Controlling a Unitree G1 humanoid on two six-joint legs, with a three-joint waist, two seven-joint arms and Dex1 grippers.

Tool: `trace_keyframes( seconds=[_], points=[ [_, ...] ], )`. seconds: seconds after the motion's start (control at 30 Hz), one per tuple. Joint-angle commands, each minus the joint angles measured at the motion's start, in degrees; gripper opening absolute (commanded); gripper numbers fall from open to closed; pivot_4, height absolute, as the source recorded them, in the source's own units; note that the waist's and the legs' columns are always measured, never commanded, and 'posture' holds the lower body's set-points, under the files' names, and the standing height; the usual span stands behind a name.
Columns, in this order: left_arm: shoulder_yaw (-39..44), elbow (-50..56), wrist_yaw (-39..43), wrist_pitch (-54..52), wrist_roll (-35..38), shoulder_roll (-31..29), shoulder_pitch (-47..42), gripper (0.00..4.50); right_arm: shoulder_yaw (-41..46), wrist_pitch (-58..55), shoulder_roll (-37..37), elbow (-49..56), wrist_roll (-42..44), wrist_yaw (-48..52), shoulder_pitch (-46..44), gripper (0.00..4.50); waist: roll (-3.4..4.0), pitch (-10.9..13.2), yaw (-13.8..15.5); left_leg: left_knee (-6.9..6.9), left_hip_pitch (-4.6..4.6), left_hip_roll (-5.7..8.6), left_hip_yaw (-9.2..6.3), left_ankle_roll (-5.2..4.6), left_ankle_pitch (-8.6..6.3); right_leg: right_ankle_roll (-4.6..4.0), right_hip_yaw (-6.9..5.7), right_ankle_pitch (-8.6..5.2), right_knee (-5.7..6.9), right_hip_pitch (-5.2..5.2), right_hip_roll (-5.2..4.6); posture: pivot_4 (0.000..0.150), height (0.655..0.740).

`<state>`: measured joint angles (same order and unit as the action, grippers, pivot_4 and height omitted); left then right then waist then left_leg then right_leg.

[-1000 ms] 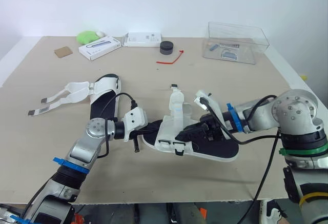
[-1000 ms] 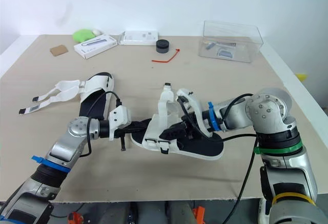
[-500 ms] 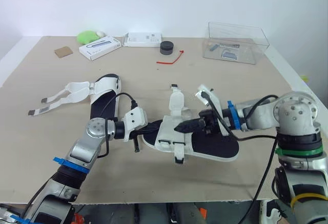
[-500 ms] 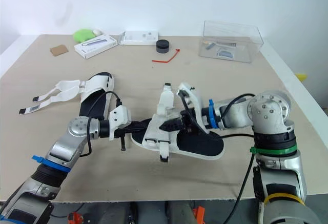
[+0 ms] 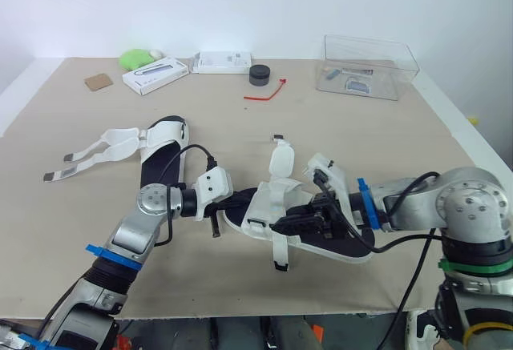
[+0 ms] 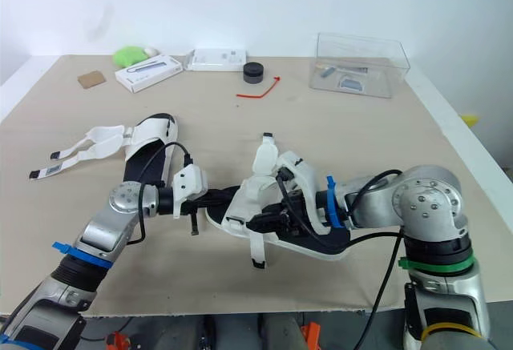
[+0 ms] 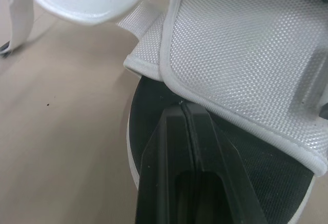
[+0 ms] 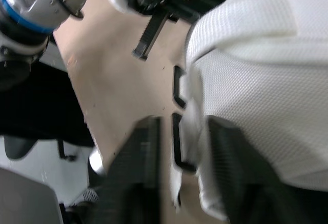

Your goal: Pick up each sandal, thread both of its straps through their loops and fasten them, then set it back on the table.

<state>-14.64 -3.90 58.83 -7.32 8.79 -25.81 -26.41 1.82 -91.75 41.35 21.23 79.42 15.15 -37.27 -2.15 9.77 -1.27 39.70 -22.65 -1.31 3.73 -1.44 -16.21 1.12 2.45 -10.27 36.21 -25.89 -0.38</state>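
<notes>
Lower now than half a second ago, the right gripper (image 5: pixel 298 220) has dropped from above the mesh upper (image 5: pixel 268 199) to its near side, and the loose strap (image 5: pixel 276 252) hangs further down toward the table (image 5: pixel 361 150). The upright flap (image 5: pixel 281 160) has tipped toward the right arm.

The sandal (image 5: pixel 353 251) lies between the two grippers, its toe toward the left gripper (image 5: pixel 235 203) and its heel under the right wrist. In the left wrist view the left fingers (image 7: pixel 174 147) are pressed together, their tips on the black footbed (image 7: pixel 148 101) at the hem of the upper; whether they pinch any fabric cannot be told. The right fingers (image 8: pixel 146 147) stand apart, with the edge of the upper and its black loops (image 8: pixel 178 134) in the gap between them. The second sandal (image 5: pixel 163 148) lies beyond the left arm, its straps spread open.
</notes>
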Motion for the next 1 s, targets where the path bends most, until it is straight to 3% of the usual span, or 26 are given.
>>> trace_keyframes(
  seconds=[0.03,0.13,0.4,0.5,0.73,1.0],
  points=[
    [-0.7,-0.7,0.2,-0.1,-1.1,-0.5,0.1,0.00,3.1,2.1,4.4,0.0,-0.6,5.4,-2.7,3.52,0.00,0.0,0.0,0.00,0.01,0.00,0.03,0.00,0.00,0.01,0.00,0.00,0.00,0.01,0.00,0.150,0.7400],
    [-0.6,-1.0,0.3,-0.1,-1.0,-0.6,-0.1,0.00,7.9,1.7,10.0,-2.4,5.4,13.1,-2.5,4.47,0.00,0.0,0.0,0.01,0.02,0.00,0.02,0.00,0.00,0.01,0.01,0.00,0.00,0.01,0.02,0.150,0.7400],
    [-0.2,-2.8,0.8,0.2,-0.8,-0.8,-1.2,0.00,5.4,5.5,12.5,5.4,12.5,16.3,9.6,4.47,-0.12,-0.2,0.1,0.00,0.04,-0.03,-0.03,-0.09,-0.05,-0.02,0.01,-0.03,0.00,0.06,0.03,0.150,0.7400],
    [-0.1,-3.5,1.0,0.5,-0.8,-0.9,-1.8,0.00,2.4,7.8,10.6,6.5,8.9,15.0,11.9,4.47,-0.13,-0.2,0.0,0.08,0.17,-0.03,0.03,-0.13,0.00,0.36,0.02,-0.13,-0.01,0.19,0.05,0.150,0.7400],
    [0.2,-4.2,1.0,0.8,-0.9,-1.2,-2.4,0.00,-3.1,12.2,7.4,4.4,-2.7,13.8,11.8,4.47,-0.13,-0.2,-0.1,0.11,0.41,-0.06,0.07,-0.17,0.10,0.34,0.04,-0.04,-0.01,0.39,0.10,0.150,0.7400],
    [1.2,-4.2,-0.2,0.9,-1.0,-2.1,-2.3,0.00,-4.6,14.5,5.2,1.8,-9.3,17.0,9.0,4.47,-0.13,-0.2,-0.1,0.11,0.42,-0.07,0.06,-0.18,0.12,0.31,0.04,-0.01,-0.01,0.40,0.10,0.150,0.7400]
  ],
)
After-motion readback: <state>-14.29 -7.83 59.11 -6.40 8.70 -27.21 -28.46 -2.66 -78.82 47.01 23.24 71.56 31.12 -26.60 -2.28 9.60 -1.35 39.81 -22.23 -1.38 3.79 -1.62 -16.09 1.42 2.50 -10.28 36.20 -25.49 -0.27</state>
